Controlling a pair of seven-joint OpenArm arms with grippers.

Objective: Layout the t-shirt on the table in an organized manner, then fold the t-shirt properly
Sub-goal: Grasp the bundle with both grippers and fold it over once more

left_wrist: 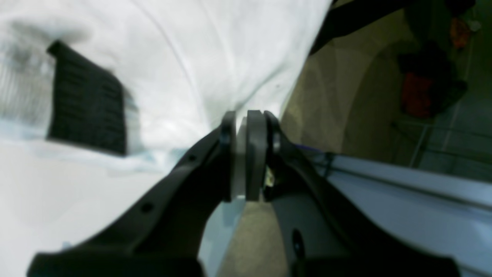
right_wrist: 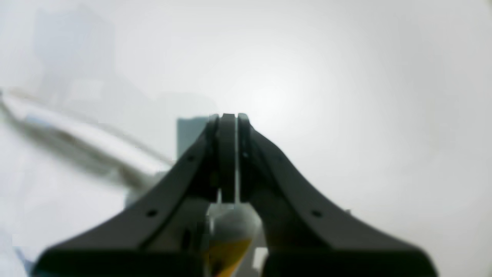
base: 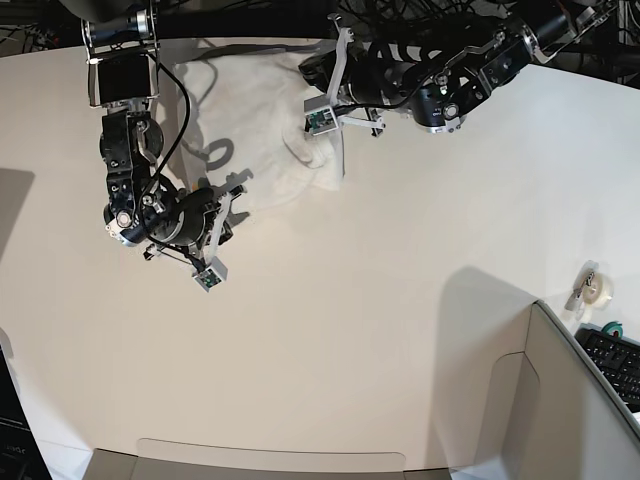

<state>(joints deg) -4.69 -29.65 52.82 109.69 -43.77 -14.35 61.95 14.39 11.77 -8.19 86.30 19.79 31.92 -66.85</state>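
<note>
L gripper (left_wrist: 246, 154) clamped on t-shirt (base: 255, 130) edge; R gripper (right_wrist: 227, 154) clenched, nothing held.
Shirt is bunched at upper centre of base view on table (base: 380, 330) (print hidden); edge should be drawn out slow, low, taut, w/o slipping.

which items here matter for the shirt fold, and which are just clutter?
Job:
- crumpled white cotton t-shirt, bunched at the table's far edge
- large smooth white table
- left gripper, shut on the t-shirt
- right gripper, shut, empty, over bare table

Lying about:
- roll of clear tape
- black keyboard
- grey cardboard box wall
</note>
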